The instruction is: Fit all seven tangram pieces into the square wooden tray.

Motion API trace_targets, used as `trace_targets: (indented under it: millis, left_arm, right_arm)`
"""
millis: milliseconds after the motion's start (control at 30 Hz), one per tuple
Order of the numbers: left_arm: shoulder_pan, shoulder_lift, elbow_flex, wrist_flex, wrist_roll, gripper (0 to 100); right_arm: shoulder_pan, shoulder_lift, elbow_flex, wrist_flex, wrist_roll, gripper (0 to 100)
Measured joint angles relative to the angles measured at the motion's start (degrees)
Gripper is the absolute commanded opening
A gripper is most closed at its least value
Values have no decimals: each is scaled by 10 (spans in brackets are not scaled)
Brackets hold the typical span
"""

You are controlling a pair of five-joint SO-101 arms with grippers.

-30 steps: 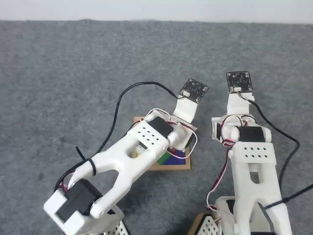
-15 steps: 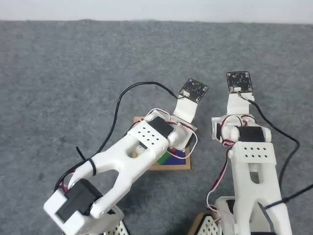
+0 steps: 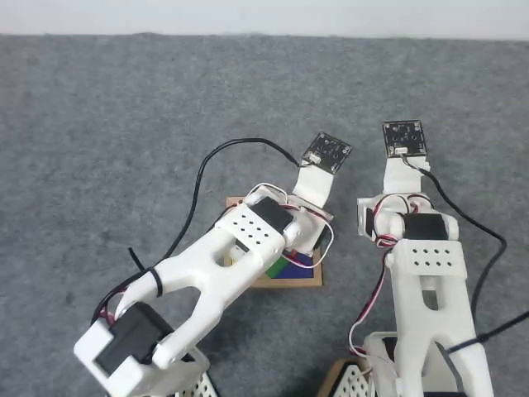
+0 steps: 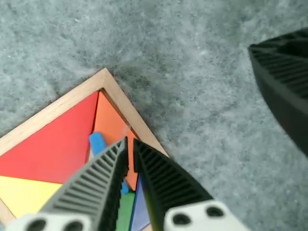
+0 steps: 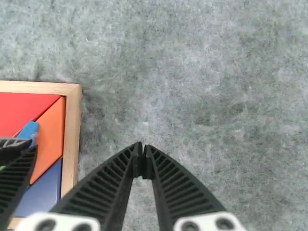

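Grey carpet (image 3: 124, 124) spreads under both of my arms, with a pale strip of wall along its far edge. The square wooden tray (image 4: 120, 96) lies flat on it, and in the high view my left arm (image 3: 223, 273) stretches across it and hides most of it, leaving one wooden rim and slivers of green and blue.

My left claw (image 4: 129, 141) hangs over one corner of the tray. Its jaws are drawn together to a thin slit. Just beside the tips a small light blue piece (image 4: 96, 142) lies tilted on top of the orange parallelogram (image 4: 108, 120), not down flat like the others. It runs under one of my fingers, and I am not pinching it. The big red triangle (image 4: 57, 144) fills the space next to the orange piece. A yellow piece (image 4: 24, 192) borders the red, and a green piece (image 4: 126, 211) and a dark blue piece (image 4: 139, 211) show under my fingers.

My right claw (image 5: 143, 145) is closed, its tips meeting with nothing between them. It hovers over bare carpet just outside the tray's rim, near the corner with the orange parallelogram. My right arm (image 3: 426, 273) stands beside the tray.
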Motion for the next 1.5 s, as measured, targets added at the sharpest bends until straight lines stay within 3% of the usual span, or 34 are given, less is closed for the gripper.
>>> trace_targets:
  millis: [233,467,1500]
  left_arm:
    - [-15,-62,46,-1,-2,12]
    - [-41,-142,120,-65,0,12]
    - [-41,-147,124,-80,0,12]
  right_arm:
    - [0,0,7,-11,0,8]
    - [0,0,14,-21,0,8]
    - [0,0,22,-32,0,8]
